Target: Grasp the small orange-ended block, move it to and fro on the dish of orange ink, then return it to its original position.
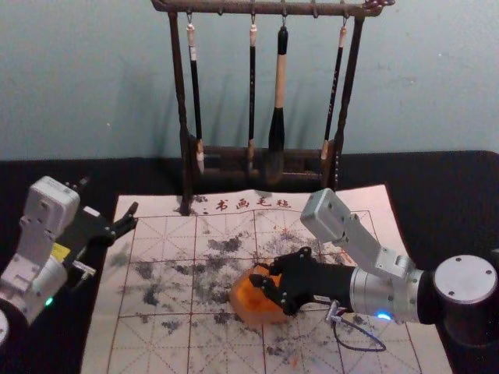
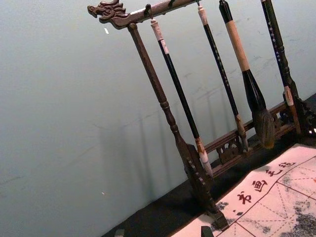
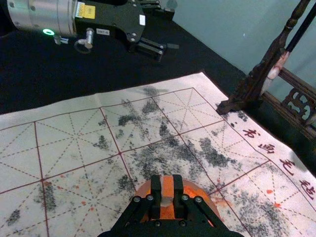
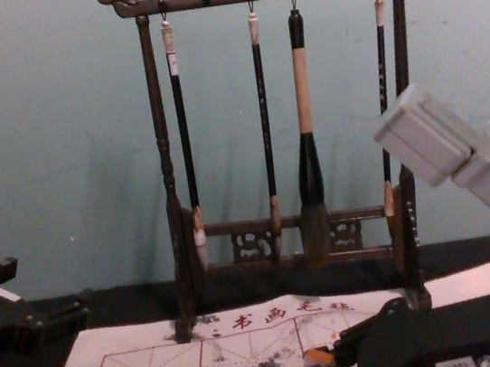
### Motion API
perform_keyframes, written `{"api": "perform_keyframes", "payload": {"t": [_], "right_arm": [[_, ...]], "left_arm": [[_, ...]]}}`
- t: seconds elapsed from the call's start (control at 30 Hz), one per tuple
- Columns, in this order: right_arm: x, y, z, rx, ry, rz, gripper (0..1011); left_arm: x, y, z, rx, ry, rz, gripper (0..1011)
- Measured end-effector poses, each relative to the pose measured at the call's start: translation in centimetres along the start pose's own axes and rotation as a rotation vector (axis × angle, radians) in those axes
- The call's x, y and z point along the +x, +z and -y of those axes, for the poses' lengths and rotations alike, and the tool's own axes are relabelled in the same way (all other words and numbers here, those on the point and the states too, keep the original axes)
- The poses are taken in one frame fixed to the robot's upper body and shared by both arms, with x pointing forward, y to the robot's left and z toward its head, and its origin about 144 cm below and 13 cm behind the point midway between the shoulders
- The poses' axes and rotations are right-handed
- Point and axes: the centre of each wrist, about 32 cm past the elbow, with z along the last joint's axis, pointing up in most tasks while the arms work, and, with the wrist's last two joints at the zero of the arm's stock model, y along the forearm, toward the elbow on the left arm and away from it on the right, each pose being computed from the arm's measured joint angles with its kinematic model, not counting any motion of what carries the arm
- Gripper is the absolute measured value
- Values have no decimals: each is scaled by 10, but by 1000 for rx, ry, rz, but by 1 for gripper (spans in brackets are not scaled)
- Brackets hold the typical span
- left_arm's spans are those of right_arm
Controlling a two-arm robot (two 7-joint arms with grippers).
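Note:
My right gripper (image 1: 259,273) reaches in over the orange ink dish (image 1: 248,308), near the middle of the mat. In the right wrist view the gripper (image 3: 168,197) is shut on the small block (image 3: 168,186), which has an orange end and a whitish part. The dish (image 3: 196,192) lies behind and beneath it; whether block and ink touch I cannot tell. The block's orange end (image 4: 319,357) pokes out between the fingers in the chest view. Off the mat's left edge, my left gripper (image 1: 109,196) is parked open, its fingertips (image 2: 163,232) wide apart in its wrist view.
A dark wooden rack (image 1: 265,153) with several hanging brushes stands at the mat's far edge, before the wall. The white gridded mat (image 1: 156,343) carries grey smudges and a few orange specks. Black cloth (image 1: 437,175) surrounds it.

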Motion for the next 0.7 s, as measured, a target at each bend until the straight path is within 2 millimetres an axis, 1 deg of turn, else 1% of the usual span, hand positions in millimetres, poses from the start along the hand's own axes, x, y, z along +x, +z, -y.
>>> {"api": "perform_keyframes", "payload": {"t": [0.33,0.7], "right_arm": [[6,3,2,-26,-32,-1,86],[10,3,14,-48,-62,-7,86]], "left_arm": [[0,0,0,0,0,0,1001],[0,0,0,0,0,0,1001]]}}
